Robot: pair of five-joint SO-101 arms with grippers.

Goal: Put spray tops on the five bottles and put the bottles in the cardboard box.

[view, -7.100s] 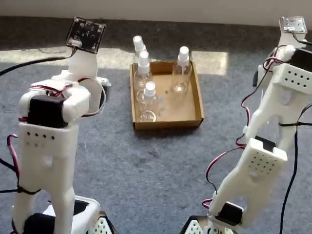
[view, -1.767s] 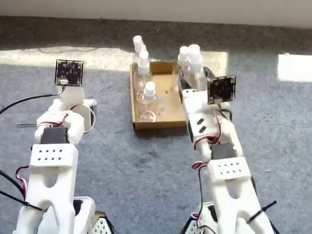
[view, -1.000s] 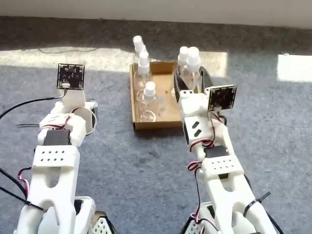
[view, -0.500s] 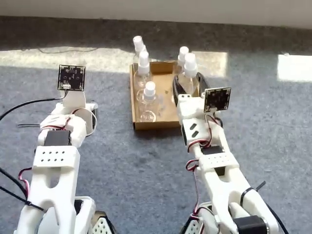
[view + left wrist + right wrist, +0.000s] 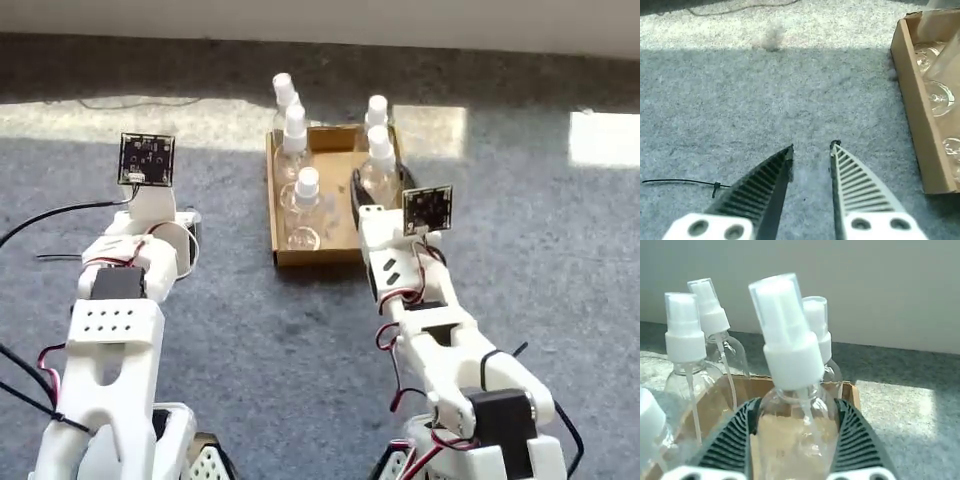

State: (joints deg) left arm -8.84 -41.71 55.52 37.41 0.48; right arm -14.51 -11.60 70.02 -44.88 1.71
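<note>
Right claw (image 5: 796, 407): my jaws are closed on the body of a clear spray bottle (image 5: 792, 355), held upright with its white spray top fitted. From the high view this bottle (image 5: 381, 165) sits over the right half of the cardboard box (image 5: 272, 200), just inside the right wall. I cannot tell whether its base touches the box floor.

Four more topped bottles stand close by. One (image 5: 377, 112) is at the box's far right corner, just behind the held bottle. Three (image 5: 305, 195) line the left wall, and I cannot tell whether the farthest (image 5: 285, 92) is inside the box.

Left claw (image 5: 811, 148): my jaws are slightly parted with nothing between them, low over the grey carpet (image 5: 740, 100) left of the box. A strip of carpet separates it from the box's left wall (image 5: 912, 100).
</note>
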